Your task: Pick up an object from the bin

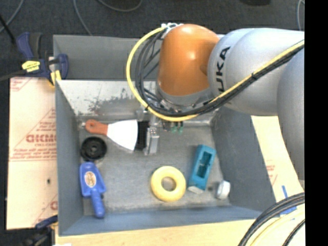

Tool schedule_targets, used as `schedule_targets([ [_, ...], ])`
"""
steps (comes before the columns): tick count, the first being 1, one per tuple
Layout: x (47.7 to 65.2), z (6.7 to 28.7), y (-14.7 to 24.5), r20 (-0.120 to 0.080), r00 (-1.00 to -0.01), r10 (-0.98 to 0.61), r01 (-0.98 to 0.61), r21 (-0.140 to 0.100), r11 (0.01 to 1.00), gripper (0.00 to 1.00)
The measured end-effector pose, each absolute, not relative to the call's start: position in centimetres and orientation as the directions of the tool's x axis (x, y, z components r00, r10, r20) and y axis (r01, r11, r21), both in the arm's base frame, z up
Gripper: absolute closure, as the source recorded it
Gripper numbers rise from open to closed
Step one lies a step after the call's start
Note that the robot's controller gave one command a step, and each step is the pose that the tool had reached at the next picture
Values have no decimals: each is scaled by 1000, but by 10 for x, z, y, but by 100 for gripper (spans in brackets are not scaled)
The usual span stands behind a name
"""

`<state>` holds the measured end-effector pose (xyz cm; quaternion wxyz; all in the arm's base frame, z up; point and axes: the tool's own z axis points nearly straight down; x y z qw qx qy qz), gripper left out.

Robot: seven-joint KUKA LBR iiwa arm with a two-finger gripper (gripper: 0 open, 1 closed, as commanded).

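Observation:
My gripper (146,139) hangs low over the bin's back middle, just under the arm's orange cover. A white wedge-shaped scraper with an orange-brown handle (119,132) lies on the floor at the back left, its wide end right against the gripper's left side. Whether the scraper's edge is inside the gripper, I cannot make out. A yellow ring (168,183) lies in front of the gripper, near the front wall. A light-blue rectangular piece (201,167) lies to the gripper's front right.
At the bin's left side sits a black round disc (94,148). A blue handled toy with an orange label (91,182) lies at the front left. A small silver cap (222,189) rests by the front right corner. The arm covers the back right.

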<state>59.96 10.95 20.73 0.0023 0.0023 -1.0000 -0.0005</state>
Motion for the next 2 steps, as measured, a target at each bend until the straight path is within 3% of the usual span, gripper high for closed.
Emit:
schedule_targets([
  [1, 601, 212, 109, -4, -1000, -2, -2, 2, 1000, 0],
  [2, 585, 159, 64, -6, -998, -69, -69, 1, 998, 0],
])
